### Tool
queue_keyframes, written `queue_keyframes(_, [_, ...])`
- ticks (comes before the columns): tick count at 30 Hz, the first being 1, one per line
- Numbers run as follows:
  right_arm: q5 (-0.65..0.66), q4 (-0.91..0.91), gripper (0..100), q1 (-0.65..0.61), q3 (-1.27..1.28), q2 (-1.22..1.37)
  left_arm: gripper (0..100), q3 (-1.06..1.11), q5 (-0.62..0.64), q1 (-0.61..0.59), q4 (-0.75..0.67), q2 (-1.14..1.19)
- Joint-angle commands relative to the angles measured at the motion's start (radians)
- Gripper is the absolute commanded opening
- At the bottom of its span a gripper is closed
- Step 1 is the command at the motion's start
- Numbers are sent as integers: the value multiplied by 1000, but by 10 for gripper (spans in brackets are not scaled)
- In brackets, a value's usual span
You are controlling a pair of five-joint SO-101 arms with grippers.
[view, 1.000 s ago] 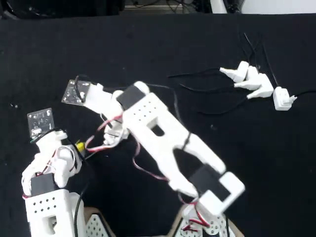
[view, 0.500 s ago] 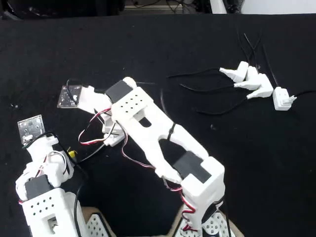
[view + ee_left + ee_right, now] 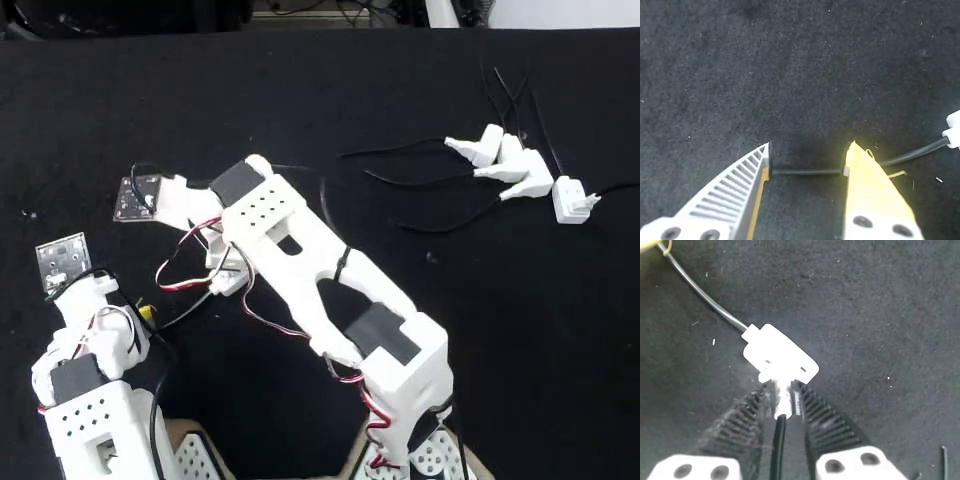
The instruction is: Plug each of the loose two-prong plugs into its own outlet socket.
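Note:
My right gripper point(image 3: 781, 390) is shut on a white two-prong plug point(image 3: 780, 400) with a black cord. The plug's front meets a white outlet socket point(image 3: 780, 357) lying on the black table. In the high view that socket point(image 3: 228, 280) lies under the right arm point(image 3: 300, 250). A thin black cable point(image 3: 805, 171) runs from the socket point(image 3: 954, 131) across the tips of my left gripper point(image 3: 807, 150), which is open. Its yellow finger point(image 3: 147, 312) shows near the table's front left. Loose white plugs point(image 3: 520, 170) with black cords lie at the far right.
A white block-shaped piece point(image 3: 570, 200) sits beside the loose plugs, with cords point(image 3: 430, 185) trailing left from them. The black table point(image 3: 350, 90) stretches bare at the back. Both arm bases stand at the front edge.
The right gripper has hardly moved. The left arm has drawn back toward the front edge. In the last half second hardly anything moved.

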Motion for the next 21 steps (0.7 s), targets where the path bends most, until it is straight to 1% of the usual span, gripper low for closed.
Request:
queue_keyframes(1, [3, 6, 11, -20, -54, 1, 249, -10, -11, -10, 3, -8])
queue_keyframes(8, [-28, -3, 11, -21, -54, 2, 249, -16, -9, -10, 5, -8])
queue_keyframes(18, [-32, -15, 11, -69, -51, 4, 249, -16, -9, -15, 5, -8])
queue_keyframes(21, [-64, -44, 11, -64, -47, 10, 249, -16, -9, -15, 5, -8])
